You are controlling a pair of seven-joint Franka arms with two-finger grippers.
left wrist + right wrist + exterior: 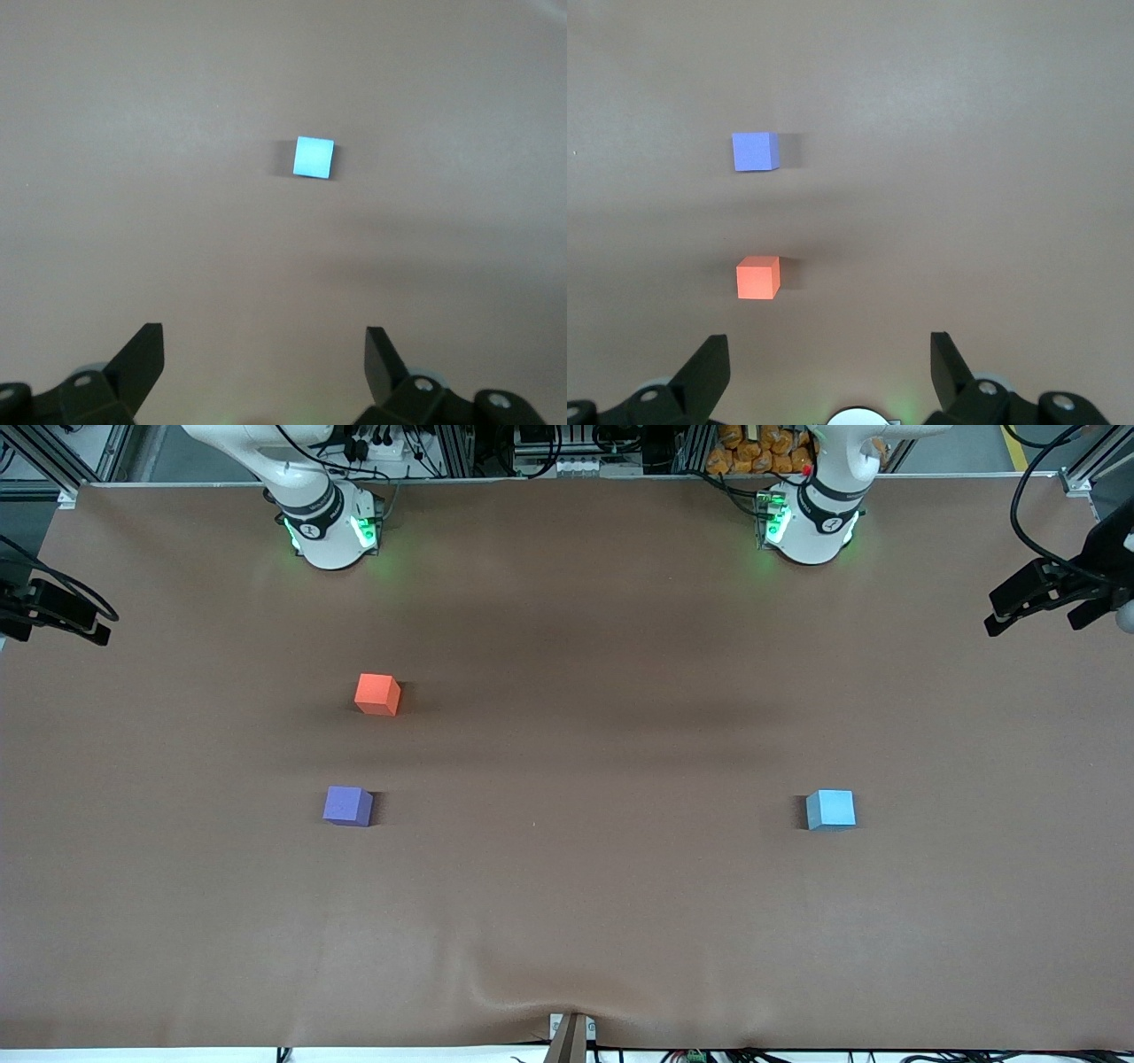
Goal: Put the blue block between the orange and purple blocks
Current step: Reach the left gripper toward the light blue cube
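Note:
The blue block (831,810) (314,158) sits alone on the brown table toward the left arm's end. Toward the right arm's end stand the orange block (377,693) (757,277) and the purple block (347,805) (755,150), apart from each other, the purple one nearer the front camera. My left gripper (263,341) hangs open high over the table and looks down on the blue block, holding nothing. High over its own end, my right gripper (829,345) is open and empty, with the orange and purple blocks below it. Both grippers show in the front view.
The brown table cover (567,886) has a wrinkle near a clamp (569,1036) at its edge nearest the front camera. My black grippers hang at the table's ends (53,607) (1054,593). The arm bases (332,527) (811,522) stand along the edge farthest from the camera.

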